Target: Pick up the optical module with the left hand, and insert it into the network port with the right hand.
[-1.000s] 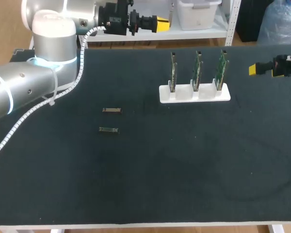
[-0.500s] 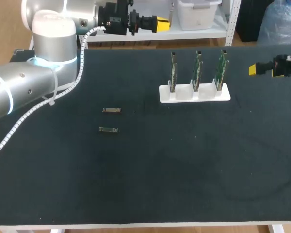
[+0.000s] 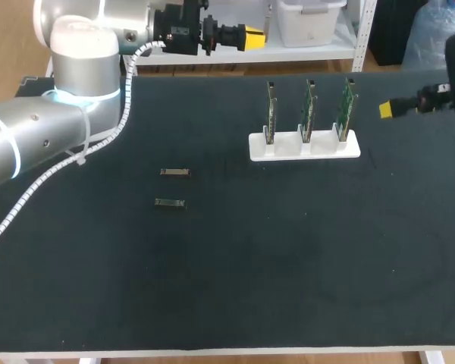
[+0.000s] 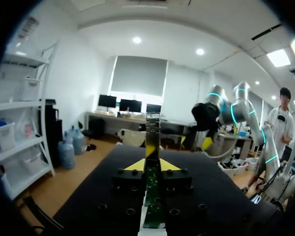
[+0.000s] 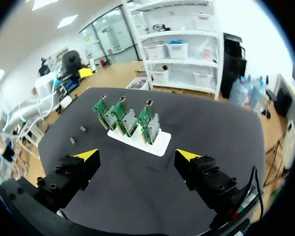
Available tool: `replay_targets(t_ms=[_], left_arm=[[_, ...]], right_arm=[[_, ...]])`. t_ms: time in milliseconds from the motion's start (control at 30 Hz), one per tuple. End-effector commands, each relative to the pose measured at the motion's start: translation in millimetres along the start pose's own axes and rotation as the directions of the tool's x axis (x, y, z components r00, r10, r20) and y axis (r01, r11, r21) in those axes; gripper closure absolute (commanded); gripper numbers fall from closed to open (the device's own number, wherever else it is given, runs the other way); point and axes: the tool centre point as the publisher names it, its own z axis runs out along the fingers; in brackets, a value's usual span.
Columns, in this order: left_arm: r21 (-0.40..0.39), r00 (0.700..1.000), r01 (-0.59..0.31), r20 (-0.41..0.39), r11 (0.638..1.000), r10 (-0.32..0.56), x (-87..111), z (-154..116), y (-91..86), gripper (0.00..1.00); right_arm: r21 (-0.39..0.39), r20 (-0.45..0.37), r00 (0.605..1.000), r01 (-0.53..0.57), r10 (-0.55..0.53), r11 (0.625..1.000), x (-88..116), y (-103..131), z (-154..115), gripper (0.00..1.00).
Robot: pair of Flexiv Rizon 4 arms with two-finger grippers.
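Note:
My left gripper (image 3: 252, 36) hangs over the far part of the table, well above it. In the left wrist view the left gripper (image 4: 151, 164) is shut on a slim optical module (image 4: 152, 130) that stands on end between the yellow tips, its green board end toward the wrist. Two more optical modules (image 3: 174, 172) (image 3: 170, 202) lie on the black mat, left of centre. A white holder (image 3: 303, 148) carries three upright green port cards (image 3: 309, 110). My right gripper (image 3: 389, 110) hovers right of the holder. In its own view the right gripper (image 5: 137, 155) is open wide, with the holder (image 5: 155, 142) ahead of it.
The table is covered by a black mat (image 3: 288, 258). Both loose modules (image 5: 82, 129) (image 5: 72, 140) also show in the right wrist view, left of the holder. My left arm's grey body and white cable (image 3: 76, 152) reach over the mat's far left corner.
My right gripper has shifted a little left toward the holder, and its arm has risen at the view's right edge. The left arm and the held module have not moved.

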Motion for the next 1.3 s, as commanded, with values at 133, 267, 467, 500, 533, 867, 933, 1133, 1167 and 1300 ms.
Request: replay_targets(t_ms=[133,267,467,500,533,867,933,1133,1167,1300], left_arm=[[-0.007,1.0,0.0,-0.001,1.0,0.0,-0.2,-0.5,-3.2,1.0],[-0.007,1.0,0.0,-0.001,1.0,0.0,-0.2,-0.5,-3.2,1.0],[-0.007,1.0,0.0,-0.001,1.0,0.0,-0.2,-0.5,-3.2,1.0],[-0.007,1.0,0.0,-0.001,1.0,0.0,-0.2,-0.5,-3.2,1.0],[-0.007,1.0,0.0,-0.001,1.0,0.0,-0.2,-0.5,-3.2,1.0],[-0.007,1.0,0.0,-0.001,1.0,0.0,-0.2,-0.5,-3.2,1.0],[-0.007,1.0,0.0,-0.001,1.0,0.0,-0.2,-0.5,-3.2,1.0],[-0.007,1.0,0.0,-0.001,1.0,0.0,-0.2,-0.5,-3.2,1.0],[-0.007,1.0,0.0,-0.001,1.0,0.0,-0.2,-0.5,-3.2,1.0],[-0.007,1.0,0.0,-0.001,1.0,0.0,-0.2,-0.5,-3.2,1.0]], right_arm=[[-0.287,-0.03,0.99,0.122,-0.137,0.95,-27.1,-27.0,-9.8,0.0],[-0.397,-0.031,0.972,0.203,-0.234,0.895,-40.0,-31.1,-9.4,0.0],[-0.485,-0.037,0.971,0.189,-0.236,0.854,-62.8,-45.0,4.6,0.0],[-0.48,-0.036,0.971,0.192,-0.238,0.856,-65.9,-46.4,7.7,0.0],[-0.479,-0.036,0.971,0.192,-0.238,0.856,-68.7,-47.4,10.2,0.0],[-0.452,-0.057,0.968,0.194,-0.245,0.871,-75.9,-45.4,18.0,0.0],[-0.452,-0.057,0.968,0.194,-0.245,0.871,-75.9,-45.4,18.0,0.0],[-0.452,-0.057,0.968,0.194,-0.245,0.871,-75.9,-45.4,18.0,0.0],[-0.452,-0.057,0.968,0.194,-0.245,0.871,-75.9,-45.4,18.0,0.0],[-0.452,-0.057,0.968,0.194,-0.245,0.871,-75.9,-45.4,18.0,0.0]])
